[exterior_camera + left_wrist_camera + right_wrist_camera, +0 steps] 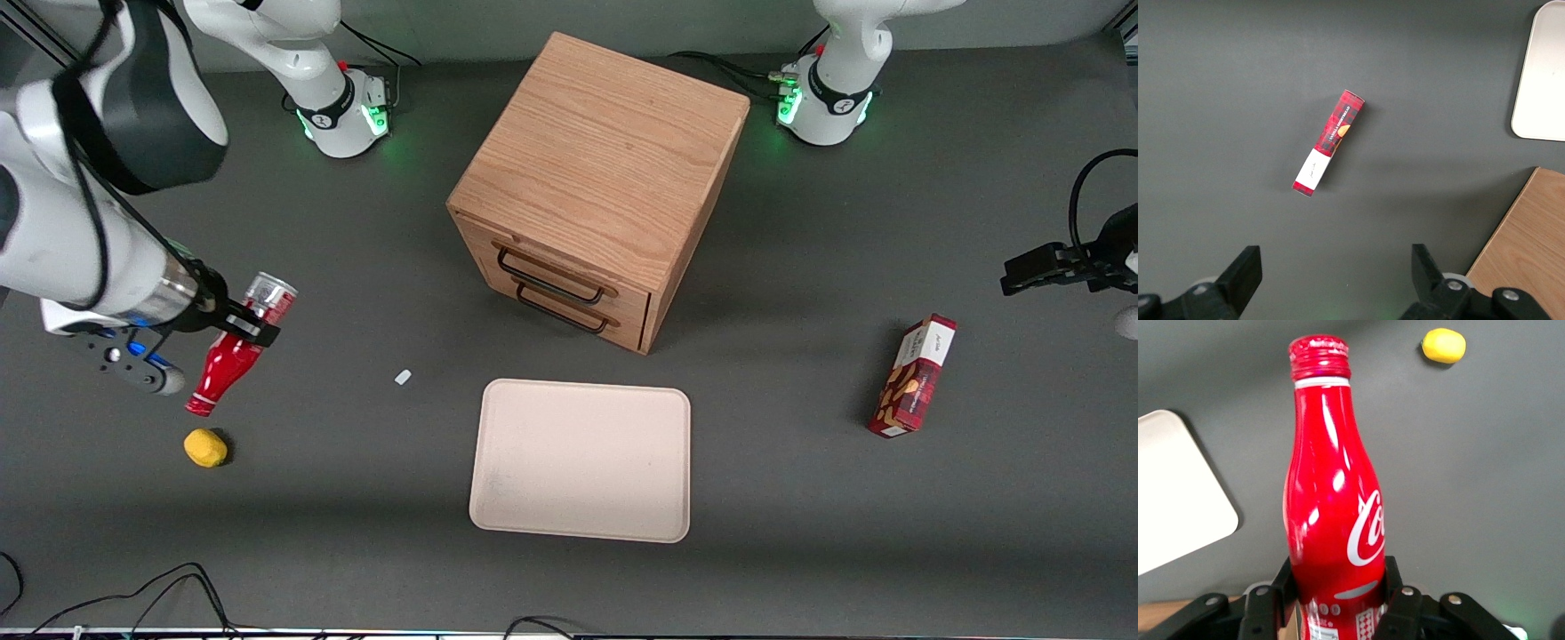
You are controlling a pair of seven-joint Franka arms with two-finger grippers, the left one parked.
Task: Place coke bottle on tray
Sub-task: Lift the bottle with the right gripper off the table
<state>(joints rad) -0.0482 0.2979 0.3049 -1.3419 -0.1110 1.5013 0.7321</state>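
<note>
While the slim red coke bottle [236, 356] with white lettering, a red cap and a silvery base hangs in the air above the dark grey table [356, 498], the right arm's black two-finger gripper [240, 327] is clamped on it. The fingers [1401, 603] press against opposite sides of the bottle's lower body, close to the silvery base, as the right wrist view shows plainly. The bottle is about level, with its red cap pointing toward the front camera. It touches neither the table nor anything else but the gripper.

Just below the cap in the front view, a small rounded yellow object [205, 447] lies on the table, nearer to the front camera than the bottle. A tiny white scrap [403, 377] lies on the table between the bottle and the large flat beige tray [582, 460] with rounded corners and a low rim. The tray lies flat at the middle of the table, well apart from the bottle, and nothing lies on it. A light wooden drawer cabinet [605, 178] with two dark metal handles stands farther from the front camera than the tray, both drawers shut. A red rectangular snack box [914, 376] lies toward the parked arm's end of the table.
</note>
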